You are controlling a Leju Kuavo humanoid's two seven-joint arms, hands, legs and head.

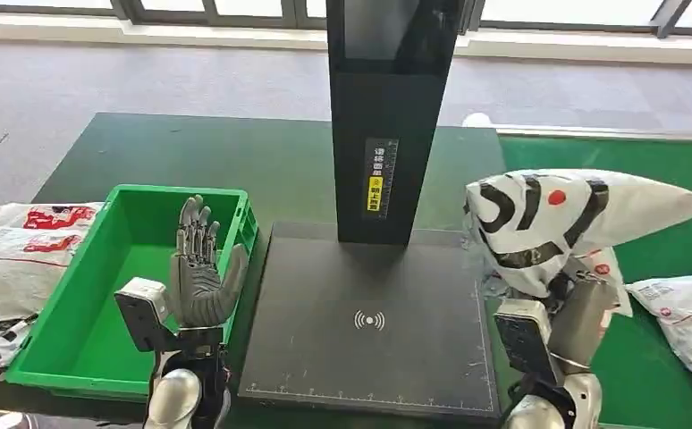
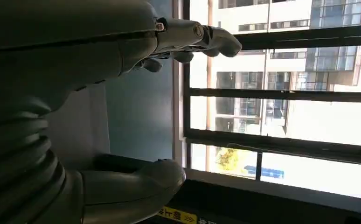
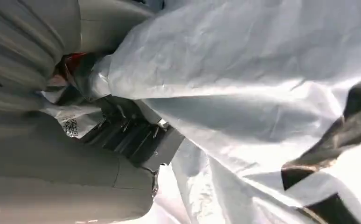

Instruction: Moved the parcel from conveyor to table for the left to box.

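Parcel (image 1: 557, 223) held up by right hand (image 1: 584, 304), above worktop's (image 1: 235, 152) right edge, off conveyor (image 1: 682, 161). Not yet set down. Left hand (image 1: 201, 268) empty, fingers spread, over green box (image 1: 92, 357); boxing still ahead.

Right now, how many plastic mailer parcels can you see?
At least 4: one parcel held up by the right hand, one on the green conveyor at far right, and a pile left of the green bin, at least two.

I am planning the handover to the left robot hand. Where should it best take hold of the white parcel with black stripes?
Probably the bulging striped end of the parcel, approached from the robot's left. That end faces the open left robot hand; the right robot hand holds it underneath.
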